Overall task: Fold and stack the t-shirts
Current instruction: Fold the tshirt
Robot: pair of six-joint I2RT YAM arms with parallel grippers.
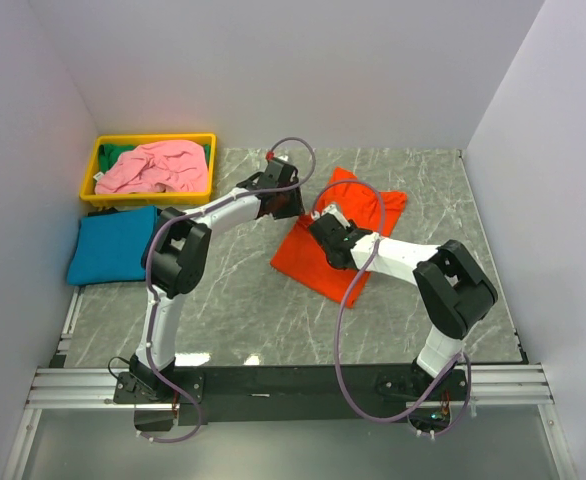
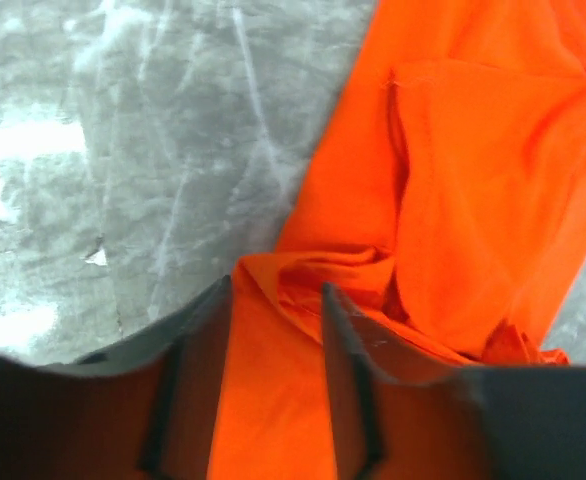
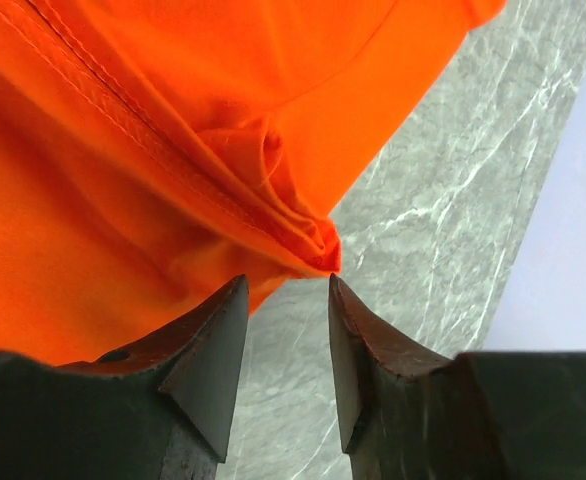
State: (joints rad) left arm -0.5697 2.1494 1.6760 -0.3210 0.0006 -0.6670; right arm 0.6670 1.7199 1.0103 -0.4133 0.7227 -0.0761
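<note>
The orange t-shirt (image 1: 303, 258) lies rumpled mid-way across the worktop (image 1: 233, 300). The left tool (image 2: 273, 295) has its jaws apart over a bunched edge. The right tool (image 3: 288, 285) has its jaws apart just short of a gathered corner, and neither is clamped on cloth.

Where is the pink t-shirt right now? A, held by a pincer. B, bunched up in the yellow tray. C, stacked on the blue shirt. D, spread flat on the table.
B: the pink t-shirt lies crumpled inside the yellow tray, just beyond the folded blue t-shirt.
</note>
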